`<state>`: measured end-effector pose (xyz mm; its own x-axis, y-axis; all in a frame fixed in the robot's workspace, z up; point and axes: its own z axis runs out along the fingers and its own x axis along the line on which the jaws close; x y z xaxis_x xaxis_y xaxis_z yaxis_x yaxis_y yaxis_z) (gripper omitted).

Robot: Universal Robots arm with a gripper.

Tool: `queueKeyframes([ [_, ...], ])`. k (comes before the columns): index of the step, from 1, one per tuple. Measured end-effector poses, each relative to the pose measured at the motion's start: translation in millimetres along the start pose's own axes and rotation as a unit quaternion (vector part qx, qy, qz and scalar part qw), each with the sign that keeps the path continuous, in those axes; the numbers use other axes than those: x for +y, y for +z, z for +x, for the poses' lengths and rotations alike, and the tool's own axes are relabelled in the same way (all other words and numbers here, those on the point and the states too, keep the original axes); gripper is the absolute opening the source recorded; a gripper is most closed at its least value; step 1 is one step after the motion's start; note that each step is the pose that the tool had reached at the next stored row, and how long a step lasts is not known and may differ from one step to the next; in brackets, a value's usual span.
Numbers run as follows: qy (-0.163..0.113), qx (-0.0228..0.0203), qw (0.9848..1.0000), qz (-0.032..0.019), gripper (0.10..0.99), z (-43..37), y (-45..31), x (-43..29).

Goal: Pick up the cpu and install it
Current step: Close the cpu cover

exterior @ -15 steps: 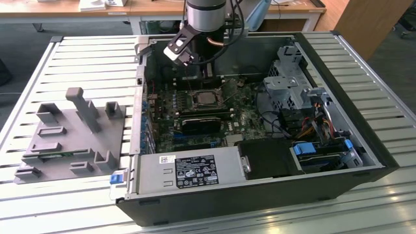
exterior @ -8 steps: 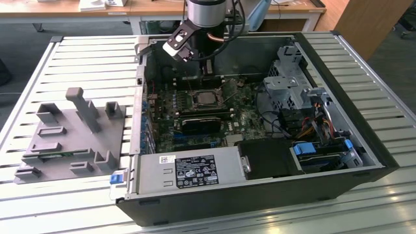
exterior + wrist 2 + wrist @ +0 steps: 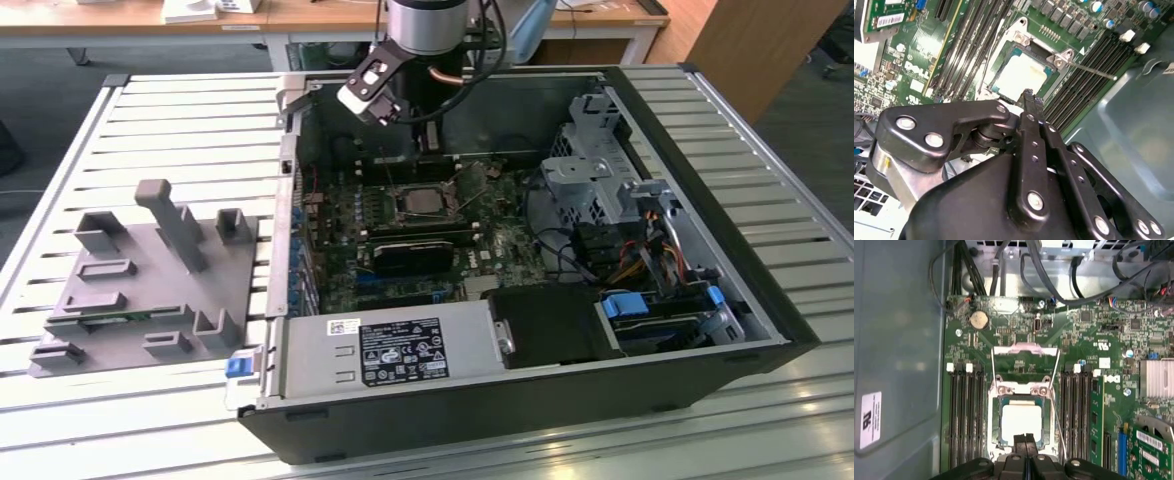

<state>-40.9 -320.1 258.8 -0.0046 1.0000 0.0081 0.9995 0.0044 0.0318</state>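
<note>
The cpu (image 3: 1021, 422) is a flat square chip with a pale silver top, lying in its socket on the green motherboard inside the open computer case (image 3: 747, 250). It also shows in the exterior view as the cpu (image 3: 424, 200) and in the second wrist view as the cpu (image 3: 1019, 75). The socket's metal load plate (image 3: 1026, 354) is swung up. In both wrist views my gripper (image 3: 1025, 439) hangs a little above one edge of the chip. The gripper (image 3: 1029, 95) is shut, its black fingers pressed together with nothing between them.
Memory slots (image 3: 964, 415) flank the socket, with a thin latch lever (image 3: 1056, 410) beside it. A black block (image 3: 420, 252) sits near the socket, cables and a drive cage (image 3: 601, 170) at the exterior view's right. A grey fixture tray (image 3: 147, 280) stands on the slatted table.
</note>
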Motion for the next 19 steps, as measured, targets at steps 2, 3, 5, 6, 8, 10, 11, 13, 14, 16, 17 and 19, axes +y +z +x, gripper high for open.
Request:
queueKeyframes([
  [2,0.000,0.0002,1.0000,0.0000,0.106,0.0,0.1,2.8],
  [3,0.000,0.0002,1.0000,0.0000,0.106,0.0,0.2,4.4],
  [5,0.000,0.0003,1.0000,-0.0001,0.106,-0.1,0.3,6.3],
  [6,0.000,0.0003,1.0000,-0.0001,0.106,0.0,0.3,7.1],
  [8,0.000,0.0003,1.0000,-0.0001,0.106,0.0,0.3,8.6],
  [10,0.000,0.0003,1.0000,-0.0001,0.106,-0.1,0.4,9.8],
  [11,0.000,0.0002,1.0000,0.0000,0.106,0.0,0.4,10.2],
  [13,0.000,0.0002,1.0000,0.0000,0.106,-0.1,0.4,10.6],
  [14,0.000,0.0002,1.0000,0.0000,0.106,-0.1,0.4,10.9],
  [16,0.000,0.0002,1.0000,0.0000,0.106,-0.1,0.4,11.3],
  [17,0.000,0.0002,1.0000,0.0000,0.106,-0.1,0.4,11.6],
  [19,0.000,0.0002,1.0000,0.0000,0.106,-0.1,0.4,12.3],
])
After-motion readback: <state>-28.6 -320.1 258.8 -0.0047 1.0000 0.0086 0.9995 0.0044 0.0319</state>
